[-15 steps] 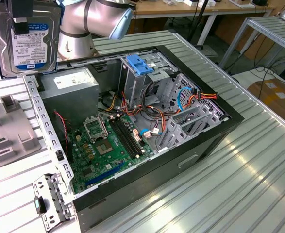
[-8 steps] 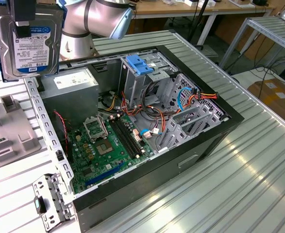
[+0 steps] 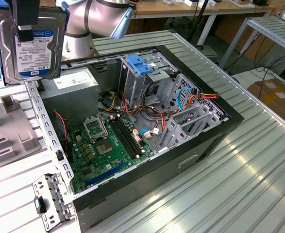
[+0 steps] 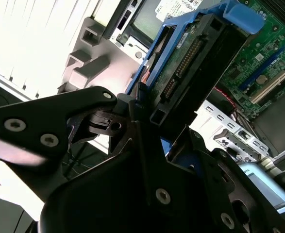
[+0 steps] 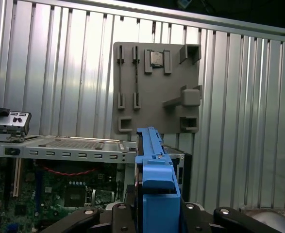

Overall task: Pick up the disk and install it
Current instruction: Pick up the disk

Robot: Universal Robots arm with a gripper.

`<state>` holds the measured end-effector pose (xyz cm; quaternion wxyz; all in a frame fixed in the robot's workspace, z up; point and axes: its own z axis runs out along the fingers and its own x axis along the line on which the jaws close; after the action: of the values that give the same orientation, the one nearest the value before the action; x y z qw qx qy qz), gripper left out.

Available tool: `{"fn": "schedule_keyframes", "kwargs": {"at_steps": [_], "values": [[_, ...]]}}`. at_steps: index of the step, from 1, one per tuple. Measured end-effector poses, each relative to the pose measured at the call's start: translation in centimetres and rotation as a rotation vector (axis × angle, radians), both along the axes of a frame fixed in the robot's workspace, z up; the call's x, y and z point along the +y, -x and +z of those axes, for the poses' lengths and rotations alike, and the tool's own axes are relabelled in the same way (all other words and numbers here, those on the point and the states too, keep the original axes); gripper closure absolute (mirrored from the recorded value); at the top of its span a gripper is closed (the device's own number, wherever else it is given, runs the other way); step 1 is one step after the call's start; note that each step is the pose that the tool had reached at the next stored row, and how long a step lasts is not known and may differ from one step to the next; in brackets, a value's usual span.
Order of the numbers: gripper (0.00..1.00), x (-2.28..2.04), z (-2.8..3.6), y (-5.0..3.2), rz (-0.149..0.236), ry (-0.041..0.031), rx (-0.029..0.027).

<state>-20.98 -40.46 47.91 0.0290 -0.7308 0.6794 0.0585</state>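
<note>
The disk (image 3: 34, 46) hangs in the air at the exterior view's upper left, above the rear corner of the open computer case (image 3: 191, 160). It is a metal drive with a white and blue label and blue carrier rails. My gripper (image 3: 26, 22) is shut on it from above, one black finger lying over the label. The second wrist view has the disk (image 4: 191, 63) clamped between the black fingers (image 4: 132, 121), connector side showing. Seen from the first wrist view, the disk (image 5: 154, 179) is edge-on, blue rail uppermost, at the end of the case, to the right of the motherboard.
Inside the case sit a grey power supply (image 3: 72, 90), a green motherboard (image 3: 108, 145), loose cables and a metal drive cage topped by a blue bracket (image 3: 140, 65). A grey fixture plate (image 5: 157, 87) lies on the ribbed metal table (image 3: 239, 184) beside the case.
</note>
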Motion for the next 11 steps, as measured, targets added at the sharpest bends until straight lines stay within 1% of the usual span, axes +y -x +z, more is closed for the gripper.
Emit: {"fn": "schedule_keyframes", "kwargs": {"at_steps": [11], "values": [[0.64, -1.37, -0.03, -0.10, 0.000, 0.0000, 0.0001]]}}
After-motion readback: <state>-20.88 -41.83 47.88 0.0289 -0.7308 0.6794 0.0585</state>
